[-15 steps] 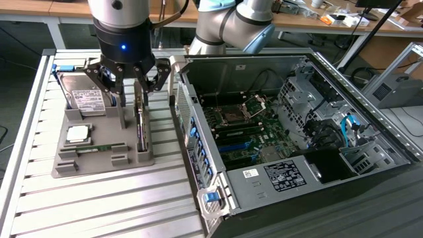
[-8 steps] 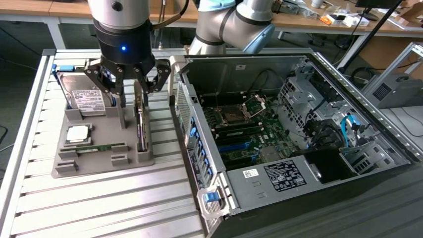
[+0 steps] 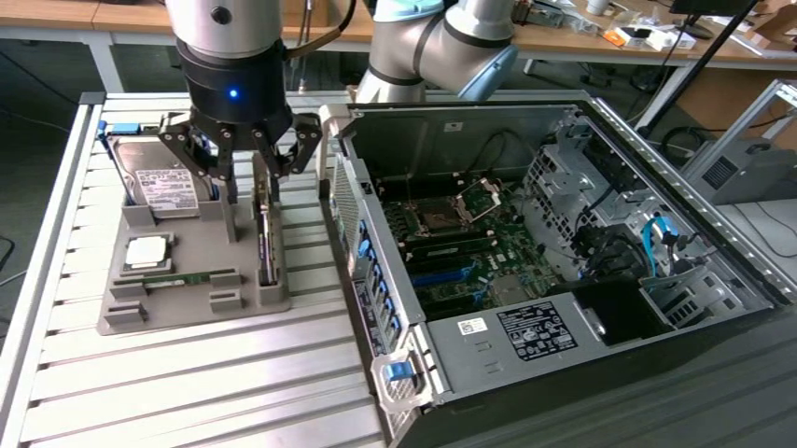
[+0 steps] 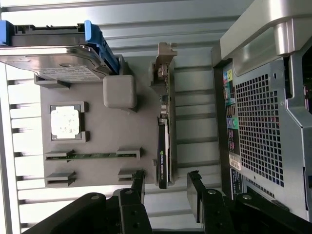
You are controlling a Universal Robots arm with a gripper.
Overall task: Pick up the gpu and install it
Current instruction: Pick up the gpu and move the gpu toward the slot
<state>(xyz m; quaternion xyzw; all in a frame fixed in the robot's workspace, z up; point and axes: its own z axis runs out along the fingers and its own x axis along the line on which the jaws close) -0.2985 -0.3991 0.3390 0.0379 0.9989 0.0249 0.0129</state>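
1 gpu (image 4: 164, 146) | thin dk card, silvery end, on edge in tray (image 4: 131, 131) | pincer (image 4: 165, 178) wide over it

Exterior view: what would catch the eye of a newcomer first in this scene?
The big open computer case with its green board takes the exterior view's right. At that view's left, the black claw hangs open over the gpu, which stands on edge in a grey tray beside a hard drive.
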